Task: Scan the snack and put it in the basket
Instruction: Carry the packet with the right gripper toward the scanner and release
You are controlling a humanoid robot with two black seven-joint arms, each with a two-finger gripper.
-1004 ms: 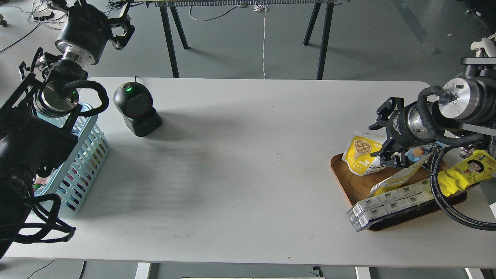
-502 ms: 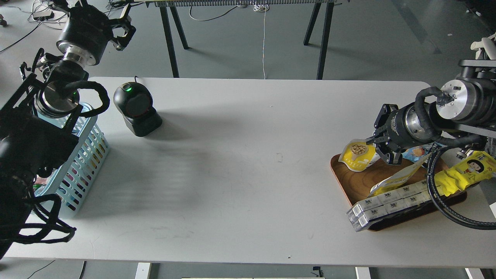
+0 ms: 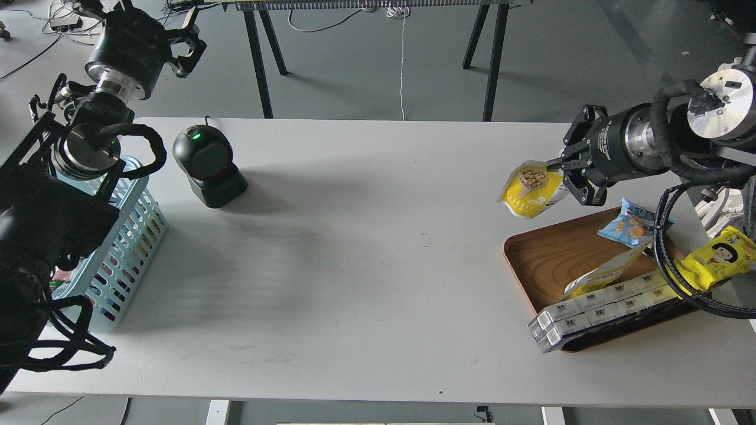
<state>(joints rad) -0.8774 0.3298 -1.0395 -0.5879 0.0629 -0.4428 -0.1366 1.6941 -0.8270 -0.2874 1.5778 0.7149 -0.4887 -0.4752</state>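
Observation:
The snack (image 3: 528,188), a white and yellow pouch with a picture of beige balls, hangs in the air above the table's right side. My right gripper (image 3: 564,180) is shut on its right edge and holds it clear of the brown tray (image 3: 546,260). The black barcode scanner (image 3: 207,165) with a green light stands at the back left of the table. The light blue basket (image 3: 127,236) sits at the left edge, partly hidden by my left arm. My left gripper (image 3: 186,47) is raised beyond the table's far left corner, fingers spread and empty.
The tray holds a small blue packet (image 3: 629,223), a bright yellow packet with a cartoon face (image 3: 717,257), a yellow-white pouch (image 3: 602,274) and a row of white boxes (image 3: 596,313). Black table legs (image 3: 260,59) stand behind the table.
My right gripper has lifted the snack off the tray and moved it up and slightly left. The left arm has not moved.

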